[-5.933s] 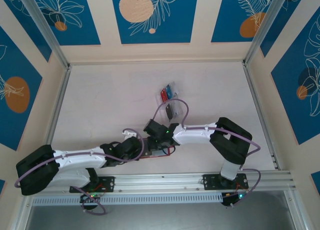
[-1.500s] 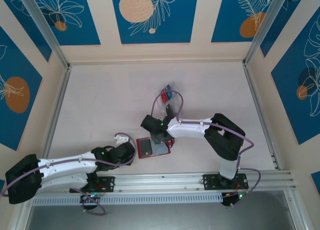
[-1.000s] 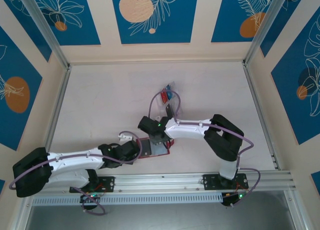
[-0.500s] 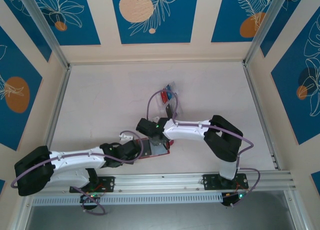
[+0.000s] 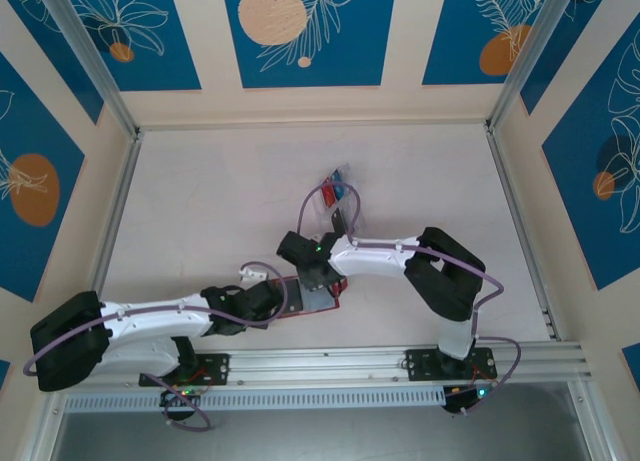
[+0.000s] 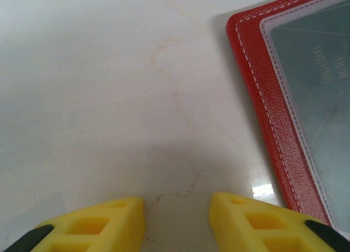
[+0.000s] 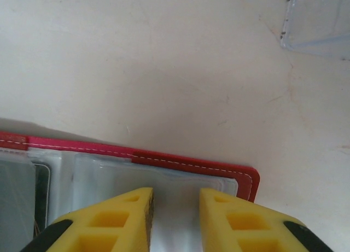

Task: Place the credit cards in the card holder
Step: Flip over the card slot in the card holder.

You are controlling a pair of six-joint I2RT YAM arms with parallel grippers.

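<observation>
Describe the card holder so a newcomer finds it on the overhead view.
On the white table, look just beyond the middle of the front rail. The card holder lies open and flat there. Unlike the clear tray farther back, it has a red stitched border.

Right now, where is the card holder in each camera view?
Top external: card holder lies open just below centre.
Left wrist: card holder runs down the right edge, its top corner showing.
Right wrist: card holder spans the bottom, its corner at lower right.
Shared landmark: its white-stitched red rim on the pale table.
</observation>
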